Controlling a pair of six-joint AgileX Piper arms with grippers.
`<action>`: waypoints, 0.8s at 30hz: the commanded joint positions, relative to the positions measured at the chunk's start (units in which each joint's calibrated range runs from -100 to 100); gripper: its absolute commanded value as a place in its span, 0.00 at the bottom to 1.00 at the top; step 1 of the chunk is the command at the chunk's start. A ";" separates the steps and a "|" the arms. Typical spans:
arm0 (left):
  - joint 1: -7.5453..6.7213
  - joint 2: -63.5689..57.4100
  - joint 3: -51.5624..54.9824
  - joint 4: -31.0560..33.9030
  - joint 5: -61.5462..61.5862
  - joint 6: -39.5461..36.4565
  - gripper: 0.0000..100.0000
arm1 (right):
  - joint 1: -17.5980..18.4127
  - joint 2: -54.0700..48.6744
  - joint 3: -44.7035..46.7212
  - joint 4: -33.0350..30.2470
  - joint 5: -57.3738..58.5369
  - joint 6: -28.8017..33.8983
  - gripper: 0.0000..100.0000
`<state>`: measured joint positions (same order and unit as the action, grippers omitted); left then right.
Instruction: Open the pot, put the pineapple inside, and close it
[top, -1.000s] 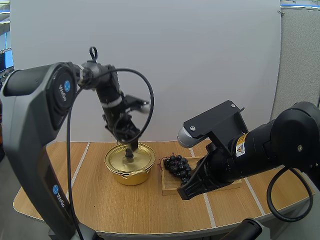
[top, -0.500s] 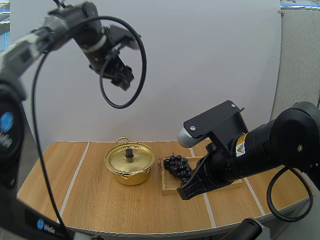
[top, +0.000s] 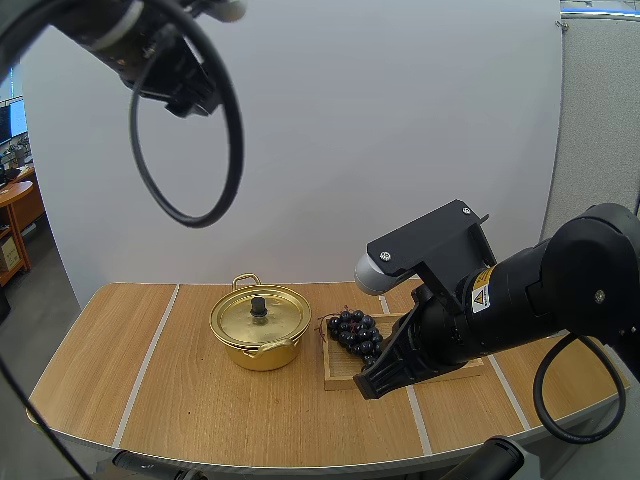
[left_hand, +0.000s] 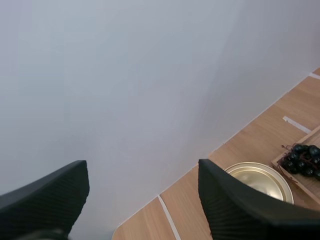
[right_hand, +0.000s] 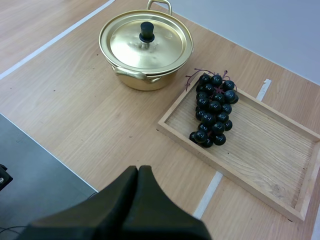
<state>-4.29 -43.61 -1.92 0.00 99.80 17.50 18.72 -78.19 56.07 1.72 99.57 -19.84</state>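
We find L jaws, wide & empty, now risen well clear of pot; lid back in place, R jaws shut, so pot closed again.

Quick headcount, nothing fancy: one gold pot, one lid sitting on it, one bunch of dark grapes, one wooden tray at the pot's 3 o'clock, one table.
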 joint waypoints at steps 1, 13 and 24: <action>-0.11 -3.59 -0.36 0.00 0.20 -1.70 1.00 | -0.25 -0.54 0.07 -0.02 -0.90 0.14 0.00; 1.37 -19.87 8.77 -1.90 0.20 -2.15 1.00 | -1.15 -0.54 0.07 -0.46 -1.22 0.14 0.00; 3.55 -35.56 26.22 -6.70 0.20 -2.65 0.70 | -4.28 -5.73 0.07 -0.26 -1.41 0.14 0.00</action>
<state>-0.93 -75.45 20.36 -4.92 100.00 15.73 15.45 -81.67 56.07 1.62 99.24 -19.84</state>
